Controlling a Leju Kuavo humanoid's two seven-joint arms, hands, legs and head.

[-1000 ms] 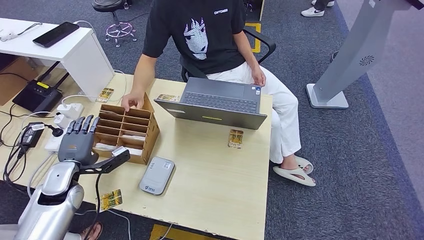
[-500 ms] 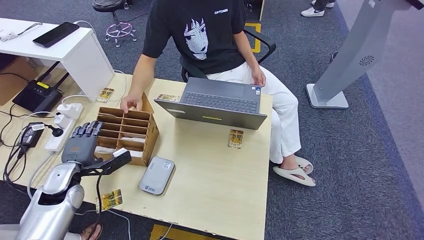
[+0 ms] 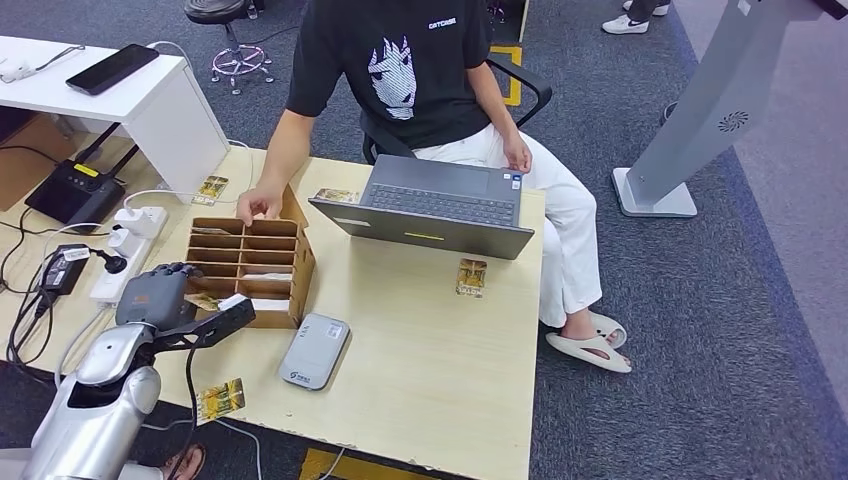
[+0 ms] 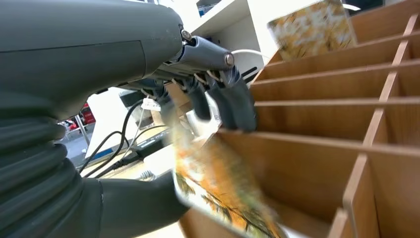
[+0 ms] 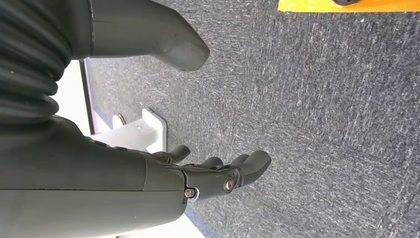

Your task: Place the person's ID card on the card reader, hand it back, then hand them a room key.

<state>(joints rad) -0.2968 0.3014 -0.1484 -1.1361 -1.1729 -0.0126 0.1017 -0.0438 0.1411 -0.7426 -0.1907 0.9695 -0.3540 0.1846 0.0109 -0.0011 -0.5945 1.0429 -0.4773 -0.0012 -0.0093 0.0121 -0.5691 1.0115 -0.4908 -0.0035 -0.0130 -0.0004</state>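
An office floor of dark blue carpet, a pale wooden table at its middle, a person in a black T-shirt seated at the far side behind an open laptop. At the near left corner of the table the robot's left hand sits at the mouth of a wooden rack of small compartments, fingers curled over a divider and thumb beneath, pinching a yellow-patterned room key at a lower slot. The card is blurred in the left wrist view, so whether it is fully clear of the slot cannot be told. The person's hand rests on the rack's far top edge. The grey card reader lies just beside the rack with nothing on it; similar patterned cards lie on the table, one near the laptop and one near the front edge. The right hand hangs over the carpet, fingers loosely apart and holding nothing.

With the reader bare and the hand on a card in the rack, the work appears to be at its last step, fetching the key. The next move calls for drawing the card straight out without snagging the dividers, then carrying it across the table toward the person.
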